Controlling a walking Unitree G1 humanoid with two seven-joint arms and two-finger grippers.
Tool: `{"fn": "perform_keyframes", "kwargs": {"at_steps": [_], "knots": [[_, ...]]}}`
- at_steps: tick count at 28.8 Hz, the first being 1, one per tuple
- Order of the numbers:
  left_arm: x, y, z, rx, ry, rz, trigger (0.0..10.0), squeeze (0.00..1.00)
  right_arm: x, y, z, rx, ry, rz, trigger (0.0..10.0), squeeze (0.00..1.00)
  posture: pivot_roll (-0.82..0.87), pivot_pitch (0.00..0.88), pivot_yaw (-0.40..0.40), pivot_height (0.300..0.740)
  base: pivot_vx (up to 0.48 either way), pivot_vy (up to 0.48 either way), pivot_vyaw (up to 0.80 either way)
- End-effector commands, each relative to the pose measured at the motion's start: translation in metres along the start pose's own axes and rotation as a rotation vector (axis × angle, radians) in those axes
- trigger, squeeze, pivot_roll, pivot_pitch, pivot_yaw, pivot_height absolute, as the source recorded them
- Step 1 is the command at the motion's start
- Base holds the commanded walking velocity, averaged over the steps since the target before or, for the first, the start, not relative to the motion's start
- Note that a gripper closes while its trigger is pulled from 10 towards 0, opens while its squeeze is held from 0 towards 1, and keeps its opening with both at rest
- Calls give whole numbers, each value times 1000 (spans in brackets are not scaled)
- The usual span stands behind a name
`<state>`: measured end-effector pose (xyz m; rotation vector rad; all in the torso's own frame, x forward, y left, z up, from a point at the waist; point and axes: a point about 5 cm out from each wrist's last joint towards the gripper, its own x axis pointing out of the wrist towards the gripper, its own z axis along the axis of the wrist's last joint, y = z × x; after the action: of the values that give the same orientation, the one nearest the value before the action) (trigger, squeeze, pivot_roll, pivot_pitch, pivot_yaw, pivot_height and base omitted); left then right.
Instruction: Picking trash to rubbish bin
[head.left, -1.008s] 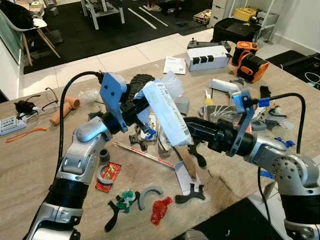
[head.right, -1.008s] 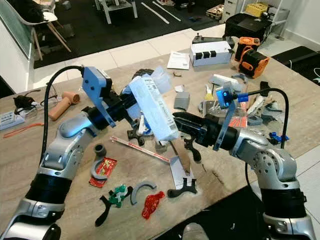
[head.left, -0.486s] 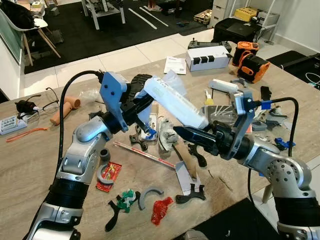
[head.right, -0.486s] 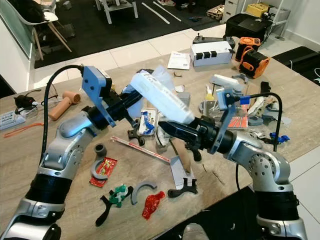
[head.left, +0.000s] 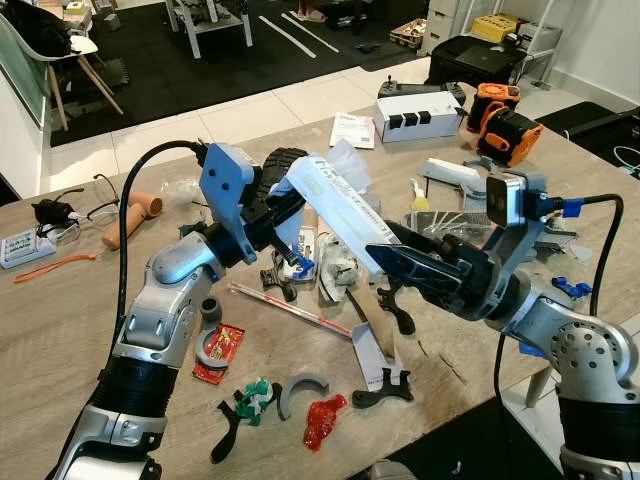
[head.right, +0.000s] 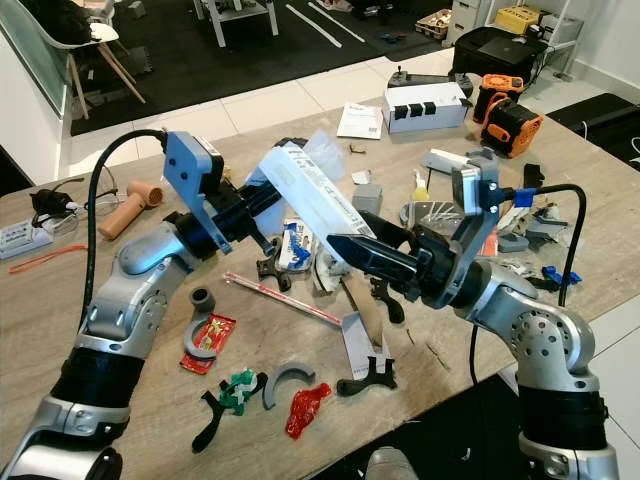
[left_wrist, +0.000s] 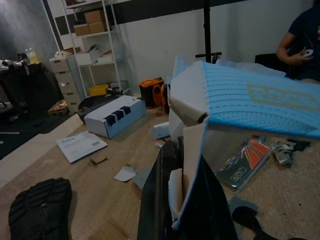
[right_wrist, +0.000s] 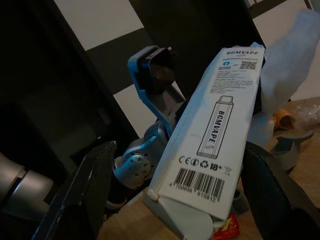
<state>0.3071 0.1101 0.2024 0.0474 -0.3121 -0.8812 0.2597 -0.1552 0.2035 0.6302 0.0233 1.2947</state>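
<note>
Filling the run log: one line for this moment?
left claw: shut on white carton | right claw: open at carton's free end | above table

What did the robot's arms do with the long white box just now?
The left end effector kept holding the white box, with its free end up off the table. The right end effector let go, rose a little, and now sits open under that end. Table clutter stayed put.

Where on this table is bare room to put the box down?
Bare wood lies at the table's left side, between the orange strip and the red wrapper. Another patch lies at the near right edge, past the black bracket. The middle under the box, held by the left hand, is crowded.
</note>
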Motion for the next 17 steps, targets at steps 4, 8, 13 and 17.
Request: {"fn": "perform_keyframes", "kwargs": {"at_steps": [4, 8, 13, 17], "knots": [[2, -3, 2, 9, -7, -13, 10000, 0, 4, -14, -13, 4, 78, -130, 10000, 1000, -108, 0, 53, 740, 0, 0, 0], [2, -3, 2, 11, -8, -15, 10000, 0, 5, -23, -17, 49, 90, -171, 10000, 0, -104, 0, 53, 740, 0, 0, 0], [2, -3, 3, 12, -9, -19, 10000, 0, 8, -23, -14, 100, 47, -134, 10000, 0, -105, 0, 55, 740, 0, 0, 0], [3, -4, 3, 13, -9, -24, 10000, 0, 13, -18, -15, 115, 47, -81, 10000, 0, -105, 0, 63, 740, 0, 0, 0]]}}
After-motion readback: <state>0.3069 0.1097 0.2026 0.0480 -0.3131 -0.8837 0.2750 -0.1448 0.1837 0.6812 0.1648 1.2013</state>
